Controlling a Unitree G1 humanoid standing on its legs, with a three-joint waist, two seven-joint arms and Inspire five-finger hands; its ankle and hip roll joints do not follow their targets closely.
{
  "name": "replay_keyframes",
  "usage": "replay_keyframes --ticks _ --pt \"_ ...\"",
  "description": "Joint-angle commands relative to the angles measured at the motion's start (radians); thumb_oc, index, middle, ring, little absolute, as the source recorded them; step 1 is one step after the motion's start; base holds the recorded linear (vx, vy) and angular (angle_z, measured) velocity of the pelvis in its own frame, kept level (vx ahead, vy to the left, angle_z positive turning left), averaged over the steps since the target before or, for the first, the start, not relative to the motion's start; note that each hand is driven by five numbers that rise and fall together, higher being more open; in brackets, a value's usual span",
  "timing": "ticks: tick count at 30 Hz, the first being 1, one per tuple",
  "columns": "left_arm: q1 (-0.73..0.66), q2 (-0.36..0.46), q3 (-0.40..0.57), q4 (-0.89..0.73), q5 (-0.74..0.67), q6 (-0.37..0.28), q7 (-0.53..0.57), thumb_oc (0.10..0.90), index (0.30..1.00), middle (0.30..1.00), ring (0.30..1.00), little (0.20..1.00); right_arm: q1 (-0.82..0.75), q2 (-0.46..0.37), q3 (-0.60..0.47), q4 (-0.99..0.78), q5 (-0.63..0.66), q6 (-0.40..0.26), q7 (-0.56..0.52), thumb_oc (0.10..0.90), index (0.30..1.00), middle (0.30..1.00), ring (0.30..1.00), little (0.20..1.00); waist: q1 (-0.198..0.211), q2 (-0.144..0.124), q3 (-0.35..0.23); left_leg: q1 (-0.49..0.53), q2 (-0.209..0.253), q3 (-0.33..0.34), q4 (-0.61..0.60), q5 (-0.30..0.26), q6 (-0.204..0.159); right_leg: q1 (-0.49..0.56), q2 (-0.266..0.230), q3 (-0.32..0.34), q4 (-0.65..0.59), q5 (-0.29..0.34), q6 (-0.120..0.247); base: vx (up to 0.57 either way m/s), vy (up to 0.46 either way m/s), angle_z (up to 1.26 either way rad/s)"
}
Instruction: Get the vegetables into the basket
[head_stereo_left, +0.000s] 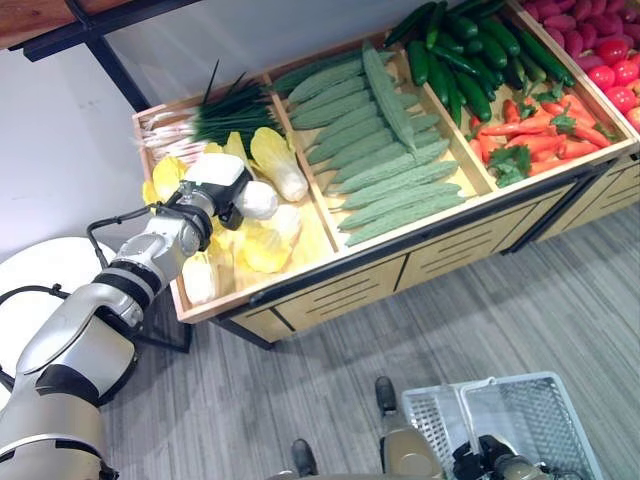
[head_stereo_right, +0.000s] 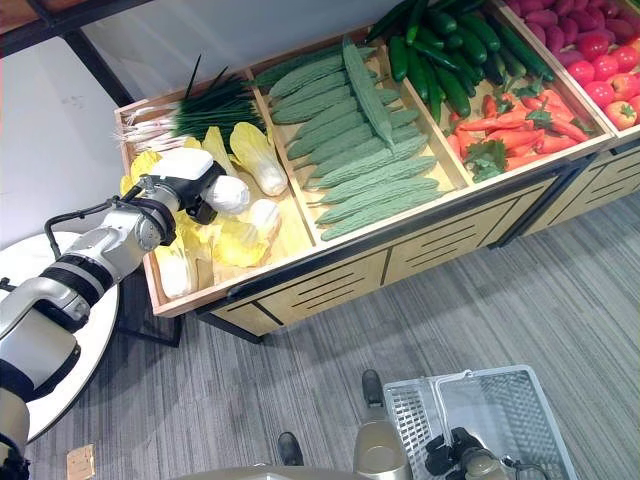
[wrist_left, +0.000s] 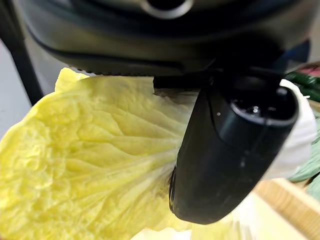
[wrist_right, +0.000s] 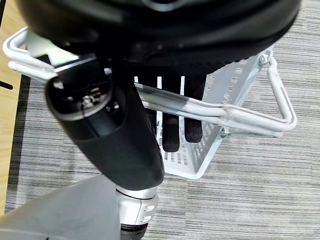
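Several yellow napa cabbages lie in the left compartment of the wooden produce stand (head_stereo_left: 330, 262). My left hand (head_stereo_left: 222, 186) is moving above them, its fingers curled round one cabbage (head_stereo_left: 258, 200) whose white base sticks out past the hand. In the left wrist view the thumb (wrist_left: 230, 150) lies against a yellow cabbage leaf (wrist_left: 85, 165). Low at the right, my right hand (head_stereo_left: 488, 461) is shut on the wire handle (wrist_right: 200, 107) of the white basket (head_stereo_left: 520, 381), which hangs above the floor. Its fingers (wrist_right: 175, 130) wrap under the handle.
Green onions (head_stereo_left: 215, 115) lie behind the cabbages. To their right are bitter gourds (head_stereo_left: 380, 150), then cucumbers (head_stereo_left: 460, 50) and red carrots (head_stereo_left: 540, 135), with tomatoes (head_stereo_left: 610, 60) in the far right bin. A white round table (head_stereo_left: 40, 280) stands left of the stand.
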Motion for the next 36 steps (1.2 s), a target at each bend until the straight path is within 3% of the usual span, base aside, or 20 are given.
replay_keyframes --ticks 1,9,11,16,20,21,23,27,36 --pt "-0.138 0.147 0.154 -0.053 -0.053 -0.005 0.118 0.4 0.3 0.3 0.3 0.3 0.028 0.027 0.033 0.018 0.009 -0.019 0.023 0.4 0.3 0.3 0.3 0.3 0.01 -0.043 -0.048 0.01 0.006 -0.043 0.002 0.003 -0.029 0.091 -0.079 0.019 0.0 -0.078 0.125 0.02 -0.004 0.03" --pt "0.062 0.209 0.328 -0.327 -0.079 -0.021 0.12 0.4 0.3 0.3 0.3 0.3 0.034 0.036 0.003 0.017 -0.005 -0.012 0.025 0.4 0.3 0.3 0.3 0.3 0.035 -0.064 -0.06 0.03 0.007 -0.061 0.002 -0.005 -0.028 0.125 -0.08 -0.001 0.0 -0.087 0.124 0.01 0.005 0.08" --pt "0.185 0.194 0.431 -0.428 -0.107 -0.033 0.117 0.4 0.3 0.3 0.3 0.3 0.035 0.042 -0.013 0.019 -0.017 -0.008 0.026 0.4 0.3 0.3 0.3 0.3 0.046 -0.077 -0.067 0.038 0.009 -0.068 0.002 -0.008 -0.027 0.139 -0.081 -0.008 0.0 -0.091 0.123 -0.01 0.022 0.14" --pt "0.536 0.066 0.684 -0.664 -0.193 -0.058 0.085 0.4 0.3 0.3 0.3 0.3 0.027 0.057 -0.052 0.028 -0.042 0.003 0.023 0.4 0.3 0.3 0.3 0.3 0.076 -0.113 -0.088 0.059 0.011 -0.085 0.002 -0.022 -0.018 0.17 -0.08 -0.021 0.0 -0.098 0.117 -0.02 0.042 0.13" --pt "0.727 -0.08 0.766 -0.814 -0.225 -0.066 0.043 0.4 0.3 0.3 0.3 0.3 0.028 0.056 -0.076 0.028 -0.069 0.01 0.015 0.4 0.3 0.3 0.3 0.3 0.089 -0.142 -0.114 0.083 0.01 -0.095 0.002 -0.037 -0.008 0.201 -0.083 -0.03 0.0 -0.102 0.116 -0.02 0.094 0.14" --pt "0.792 -0.139 0.777 -0.857 -0.318 -0.087 0.015 0.4 0.3 0.3 0.3 0.3 0.022 0.056 -0.083 0.026 -0.068 0.012 0.011 0.4 0.3 0.3 0.3 0.3 0.091 -0.149 -0.119 0.089 0.007 -0.096 0.003 -0.041 -0.002 0.207 -0.086 -0.031 0.001 -0.102 0.116 -0.03 0.085 0.09" --pt "0.811 -0.161 0.776 -0.868 -0.368 -0.093 0.001 0.4 0.3 0.3 0.3 0.3 0.021 0.055 -0.083 0.025 -0.07 0.013 0.011 0.4 0.3 0.3 0.3 0.3 0.091 -0.15 -0.12 0.092 0.006 -0.095 0.003 -0.042 -0.001 0.209 -0.086 -0.03 0.001 -0.103 0.116 -0.02 0.053 -0.01" --pt "0.889 -0.262 0.74 -0.893 -0.637 -0.112 -0.079 0.4 0.3 0.3 0.3 0.3 0.019 0.055 -0.099 0.023 -0.068 0.012 0.005 0.4 0.3 0.3 0.3 0.3 0.089 -0.156 -0.123 0.108 -0.003 -0.092 0.005 -0.051 0.01 0.219 -0.092 -0.023 0.003 -0.1 0.119 -0.02 0.044 -0.04" --pt "0.957 -0.273 0.726 -0.931 -0.716 -0.098 -0.122 0.4 0.3 0.3 0.3 0.3 0.023 0.063 -0.115 0.02 -0.08 0.014 -0.002 0.4 0.3 0.3 0.3 0.3 0.094 -0.166 -0.122 0.12 -0.016 -0.093 0.01 -0.061 0.025 0.224 -0.103 -0.015 0.01 -0.093 0.125 -0.02 0.041 -0.04"
